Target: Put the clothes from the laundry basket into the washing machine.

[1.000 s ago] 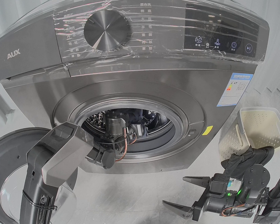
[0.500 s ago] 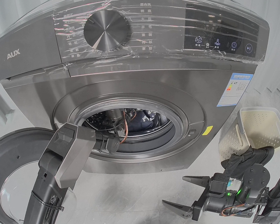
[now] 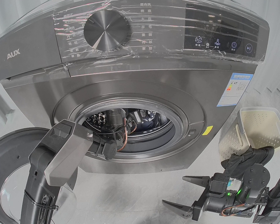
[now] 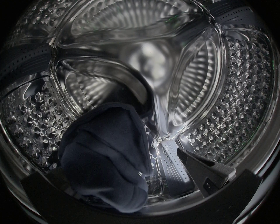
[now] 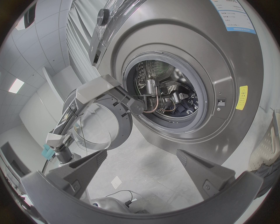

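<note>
Bunching dark and crumpled in the drum [image 4: 239, 73], the garment [image 4: 108, 154] hides one of my spread left fingers [image 4: 207, 172]; right fingers [image 5: 204, 171] gape too

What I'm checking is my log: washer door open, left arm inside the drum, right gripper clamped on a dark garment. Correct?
No. The right gripper is open and empty, as the head view shows. The door is open and the left arm reaches into the drum.

Pale grey floor [image 3: 125, 192], white pleated curtains [image 5: 78, 49], and a lit ceiling panel [image 5: 16, 86].
</note>
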